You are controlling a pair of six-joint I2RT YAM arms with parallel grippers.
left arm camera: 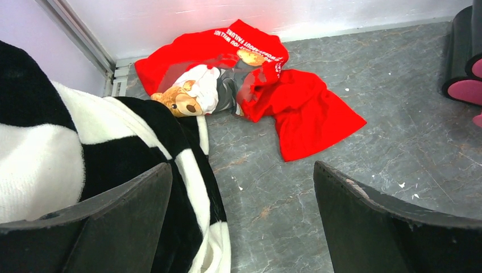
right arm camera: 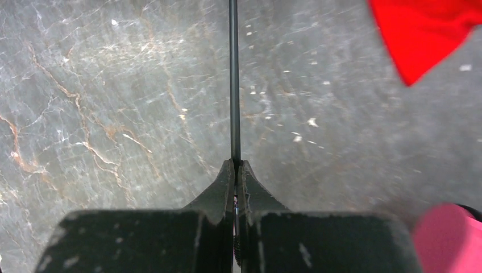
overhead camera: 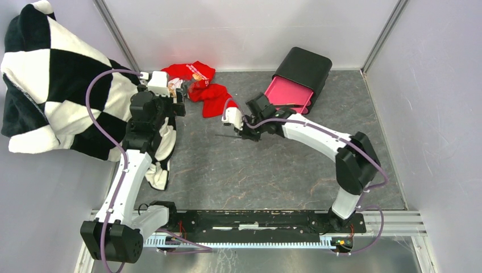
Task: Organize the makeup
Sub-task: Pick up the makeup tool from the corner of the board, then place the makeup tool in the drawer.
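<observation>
The counter [overhead camera: 256,170] is a grey stone-look slab with pale and rusty veins and small white flecks. It is enclosed by plain pale walls [overhead camera: 250,28] joined at metal corner posts. A black-and-white checked fleece blanket [overhead camera: 51,74] hangs over the left wall and spills onto the counter. At the back lies a crumpled red cloth with a teddy-bear print [left arm camera: 307,114]. Near the back right corner is a black box [overhead camera: 304,65] with its pink drawer [overhead camera: 287,94] pulled out.

The right end effector [right arm camera: 235,165] is pinched fully closed on a thin black pencil [right arm camera: 233,85], which sticks straight out from its tips over bare counter, just in front of the red cloth. The left end effector [left arm camera: 241,168] is spread wide and holds nothing, above the blanket's edge.
</observation>
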